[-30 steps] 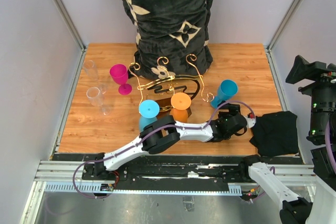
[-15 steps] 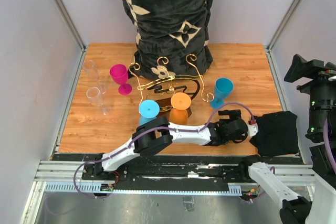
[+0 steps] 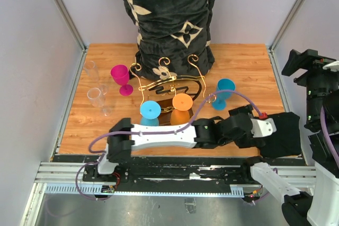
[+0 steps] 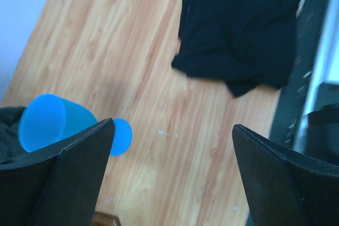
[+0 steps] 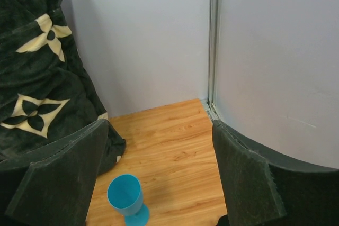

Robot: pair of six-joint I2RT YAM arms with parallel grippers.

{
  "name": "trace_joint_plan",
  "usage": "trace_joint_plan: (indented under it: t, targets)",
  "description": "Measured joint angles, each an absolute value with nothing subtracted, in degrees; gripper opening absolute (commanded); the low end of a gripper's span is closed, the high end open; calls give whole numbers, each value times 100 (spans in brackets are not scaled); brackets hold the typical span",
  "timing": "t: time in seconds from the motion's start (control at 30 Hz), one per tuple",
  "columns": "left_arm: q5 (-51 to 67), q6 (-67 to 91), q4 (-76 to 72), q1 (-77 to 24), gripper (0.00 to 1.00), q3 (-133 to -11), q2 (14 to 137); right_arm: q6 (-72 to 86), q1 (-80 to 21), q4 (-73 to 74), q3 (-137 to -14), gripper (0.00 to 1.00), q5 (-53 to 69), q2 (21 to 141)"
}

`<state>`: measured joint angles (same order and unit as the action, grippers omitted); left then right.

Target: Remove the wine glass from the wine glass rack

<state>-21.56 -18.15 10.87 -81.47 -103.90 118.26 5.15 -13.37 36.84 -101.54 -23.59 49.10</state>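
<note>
The gold wire rack stands on its dark brown base in front of the black pillow. A light blue glass and an orange glass hang on it upside down. A teal wine glass stands upright on the table right of the rack; it also shows in the left wrist view and the right wrist view. My left gripper is open and empty, near the table's front, apart from the teal glass. My right gripper is open and empty, raised at the right wall.
A magenta glass stands left of the rack. Two clear glasses stand at the far left. A black cloth lies at the front right, also in the left wrist view. A black patterned pillow stands at the back.
My left arm has risen and swung right toward the black cloth, away from the teal glass. The teal glass stands alone. The right arm shifted slightly.
</note>
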Motion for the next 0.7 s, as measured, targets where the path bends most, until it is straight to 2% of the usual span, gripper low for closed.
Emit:
trace_joint_plan:
  t: [0.23, 0.4, 0.57, 0.7]
  targets:
    - [-2018, -1122, 1374, -8226, 100, -10613, 10217, 596, -1337, 3879, -10265, 82, -2639, 5315]
    - [-3107, -882, 1682, -8221, 99, -10936, 9085, 952, -1313, 3948, -10346, 77, -2362, 5690]
    - [-4856, -548, 2110, -8213, 98, -10783, 8071, 1667, -1232, 3903, -10261, 68, -714, 6099]
    - [-5966, -191, 2432, -8114, 95, -10383, 7192, 2331, -1245, 3581, -9415, 64, 961, 6235]
